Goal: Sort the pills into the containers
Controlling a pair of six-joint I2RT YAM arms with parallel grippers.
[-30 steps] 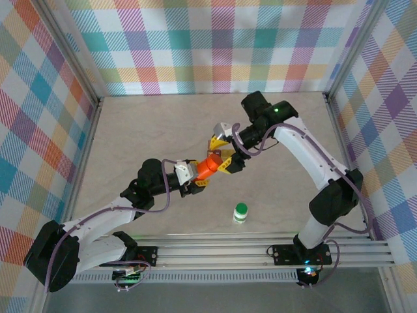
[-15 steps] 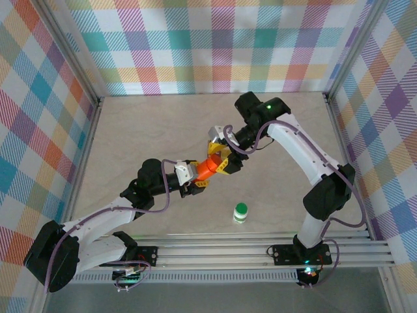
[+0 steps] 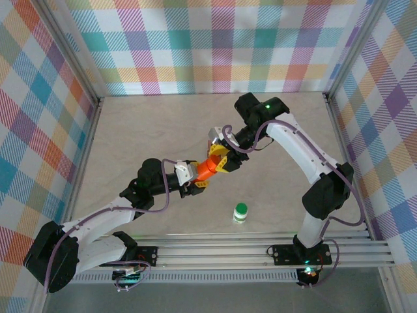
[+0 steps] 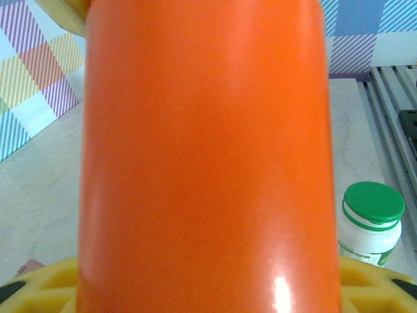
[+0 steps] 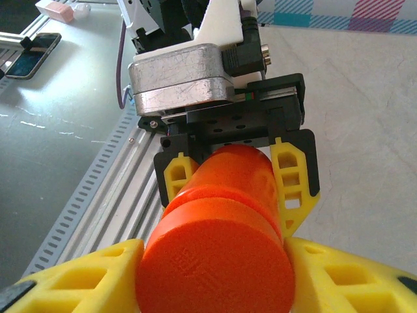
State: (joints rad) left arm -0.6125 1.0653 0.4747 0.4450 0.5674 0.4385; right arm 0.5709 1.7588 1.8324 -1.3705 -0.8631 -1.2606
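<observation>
Plaid walls (image 3: 215, 45) in pastel checks closed off three sides of a pale, stone-patterned surface (image 3: 143, 130). Left of centre, the left hand (image 3: 201, 176) was clamped on the body of an orange bottle (image 3: 210, 166), its yellow fingers (image 5: 290, 179) pressed against either side of the barrel. The bottle was held clear of the surface and lay tilted, its base toward the left hand and its cap end pointing up and to the right. It was an opaque, glossy, bright orange cylinder with a matching orange cap (image 5: 215, 261) of slightly wider diameter and a finely textured top; the cap was on, and nothing of the contents could be seen. The right hand (image 3: 220, 158) met it from the other end, partly closed, with its yellow fingers against both sides of the cap. Farther right and nearer the front rail (image 3: 260, 251), well apart from both hands, a small white bottle (image 3: 241, 212) stood upright on the surface. Its green cap was on, so its contents were hidden too.
</observation>
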